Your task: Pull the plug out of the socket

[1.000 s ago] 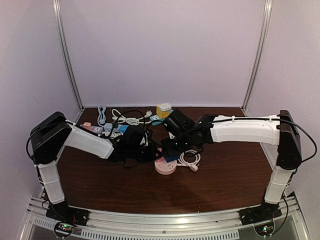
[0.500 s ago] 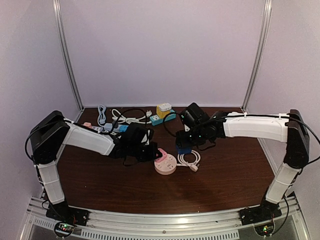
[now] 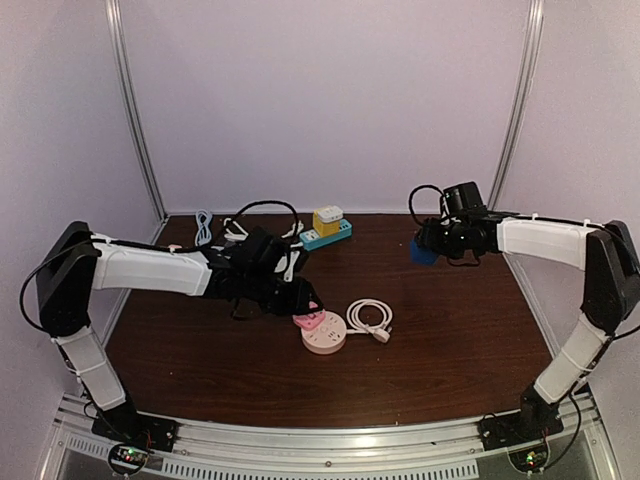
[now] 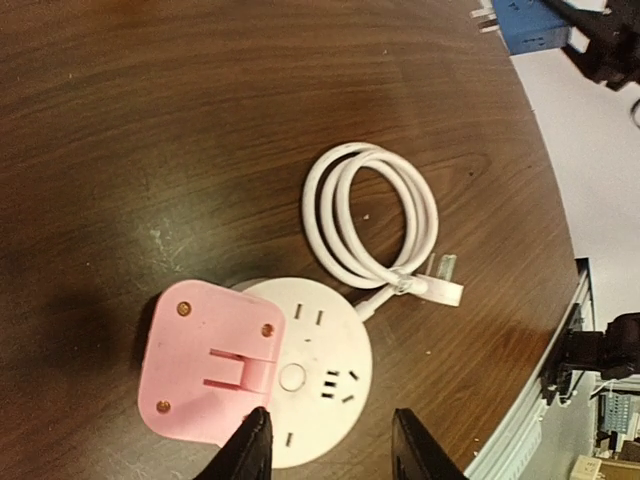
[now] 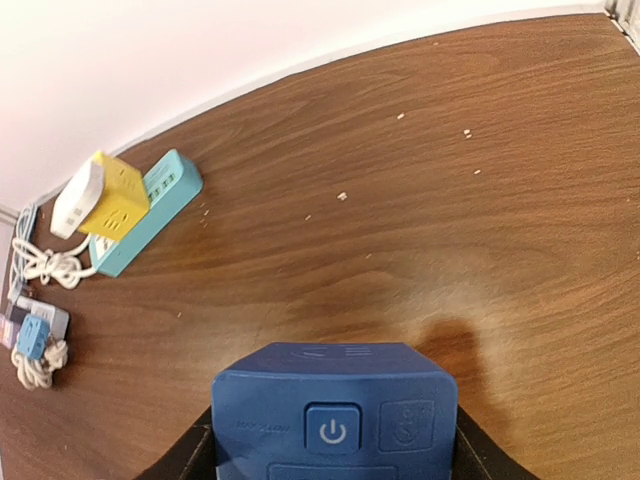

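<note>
Pinching a dark blue, box-shaped plug adapter with a power-button symbol on its face (image 5: pixel 333 400), the right gripper (image 5: pixel 332 462) has a black finger (image 5: pixel 190 455) pressed against each side of the block, which fills the gap between them. Its shadow falls on the dark brown wooden table (image 5: pixel 520 200) just beside it. From above, this blue block sits over the far right part of the table, well apart from the round white multi-outlet socket (image 4: pixel 320 370), which lies flat near the middle. The left gripper (image 4: pixel 330 455) hangs just over that socket's near edge with its two black fingers (image 4: pixel 245 450) spread apart, gripping nothing. One fingertip is beside a pink, rounded-square piece (image 4: pixel 210 375) that overlaps the socket's left side; the other is out past the socket's rim. The outlet slots on the white face that are in view have nothing plugged into them. Beyond the socket lies its white cord, wound into a neat coil (image 4: pixel 322 215), with its flat white plug end resting on the wood. Toward the back of the table lies a teal power strip (image 5: pixel 175 185) with a yellow cube adapter (image 5: pixel 120 205) seated on it.
</note>
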Tool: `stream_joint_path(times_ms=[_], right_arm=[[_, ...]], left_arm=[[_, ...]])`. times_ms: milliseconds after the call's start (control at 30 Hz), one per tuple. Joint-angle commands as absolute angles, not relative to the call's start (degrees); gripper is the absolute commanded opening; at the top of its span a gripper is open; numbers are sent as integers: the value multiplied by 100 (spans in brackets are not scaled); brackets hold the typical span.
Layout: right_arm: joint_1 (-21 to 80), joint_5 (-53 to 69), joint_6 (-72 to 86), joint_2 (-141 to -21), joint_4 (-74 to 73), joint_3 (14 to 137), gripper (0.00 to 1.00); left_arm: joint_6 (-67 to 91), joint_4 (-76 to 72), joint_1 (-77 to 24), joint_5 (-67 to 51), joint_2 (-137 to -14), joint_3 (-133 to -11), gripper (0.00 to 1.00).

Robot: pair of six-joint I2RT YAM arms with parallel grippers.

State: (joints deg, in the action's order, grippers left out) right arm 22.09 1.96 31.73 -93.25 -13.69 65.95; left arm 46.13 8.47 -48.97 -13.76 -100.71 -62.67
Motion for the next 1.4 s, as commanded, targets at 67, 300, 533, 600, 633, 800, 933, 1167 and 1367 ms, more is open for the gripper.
stream_joint_path(times_ms=[67,300,533,600,633,800,933,1167,1367], right_arm=[[1173,1539,3485,-9778,216,6359,27],[388,2577,3925,-10440,1320,6150,36],[-186,3236,4324,-10935,2003,5855,41],[-285,3328,4385,-11008,2126,5746,46],[-323,3359,4400,-11035,2130,5714,49],[-483,3410,4420,-11092,2001,5599,71],[-567,3249,4327,-11012,1711,5535,88],[-606,2589,3909,-10530,782,5525,95],[-649,2297,3772,-10076,430,5358,93]], left_arm=[[4032,929,-4864,-1379,-9174,-6308,49],[3976,966,-4860,-1334,-8944,-6328,54],[4208,891,-4860,-1286,-8917,-6436,55],[4279,856,-4860,-1274,-8922,-6466,55],[4309,856,-4860,-1250,-8923,-6468,55],[4416,841,-4860,-1137,-8931,-6468,55],[4422,903,-4860,-1092,-8938,-6492,55],[4375,1053,-4847,-1026,-8924,-6504,55],[4363,1090,-4803,-1042,-8912,-6452,55]])
